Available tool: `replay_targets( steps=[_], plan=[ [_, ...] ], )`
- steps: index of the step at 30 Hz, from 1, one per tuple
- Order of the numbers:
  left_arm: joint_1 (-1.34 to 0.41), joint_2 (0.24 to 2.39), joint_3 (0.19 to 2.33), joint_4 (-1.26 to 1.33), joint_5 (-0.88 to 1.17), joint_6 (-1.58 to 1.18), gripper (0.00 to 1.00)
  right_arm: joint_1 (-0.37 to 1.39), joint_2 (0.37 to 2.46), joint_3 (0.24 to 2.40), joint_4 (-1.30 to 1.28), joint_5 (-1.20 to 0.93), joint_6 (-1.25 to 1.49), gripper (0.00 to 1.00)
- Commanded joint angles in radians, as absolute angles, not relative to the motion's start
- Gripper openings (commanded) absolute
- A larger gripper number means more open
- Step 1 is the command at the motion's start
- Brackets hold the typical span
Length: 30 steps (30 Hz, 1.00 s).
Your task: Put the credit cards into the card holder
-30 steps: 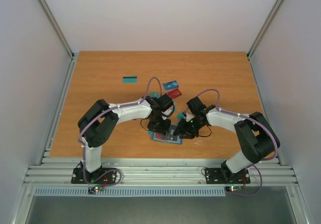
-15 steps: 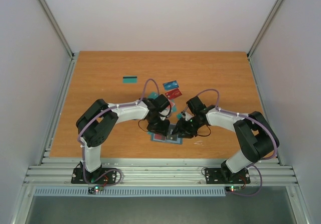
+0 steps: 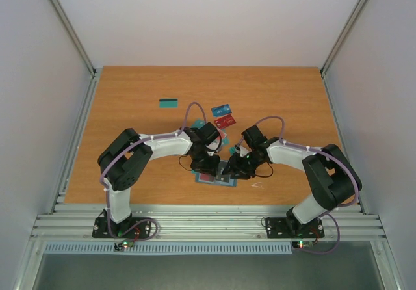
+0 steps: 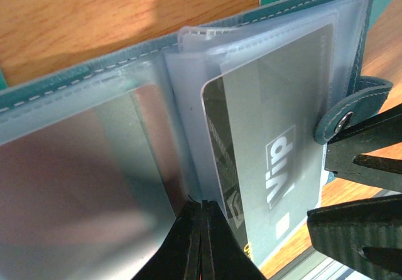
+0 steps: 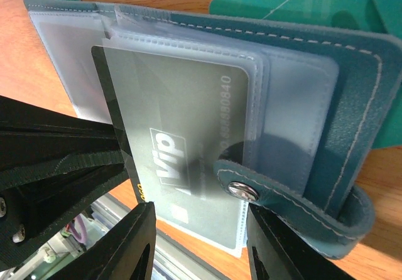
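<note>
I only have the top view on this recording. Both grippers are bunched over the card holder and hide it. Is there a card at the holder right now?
Observer: Yes. The wrist views show a dark Vip card partly inside a clear sleeve of the open card holder.
Operator: Which gripper is on it?
Observer: The left gripper is shut, with its tips against the card's exposed edge.
Operator: And the right one?
Observer: The right gripper is open, with its jaws at the card's edge, beside the holder's snap strap.

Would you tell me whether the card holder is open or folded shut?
Open: the card holder lies spread, clear sleeves fanned out, and its snap strap is unfastened.
</note>
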State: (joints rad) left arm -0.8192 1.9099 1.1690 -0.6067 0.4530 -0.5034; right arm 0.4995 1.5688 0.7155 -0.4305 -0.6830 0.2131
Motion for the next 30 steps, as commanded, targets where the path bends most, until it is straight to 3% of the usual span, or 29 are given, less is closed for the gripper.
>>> replay_targets(
  steps=[1, 30],
  plan=[
    [-0.822, 1.950, 1.124, -0.618, 0.392, -0.485, 0.00, 0.506, 1.563, 0.705, -0.401, -0.694, 0.217, 0.42],
    [-0.822, 1.968, 1.149, -0.639, 0.389, -0.495, 0.00, 0.506, 1.502, 0.781, -0.434, -0.771, 0.203, 0.42]
  ],
)
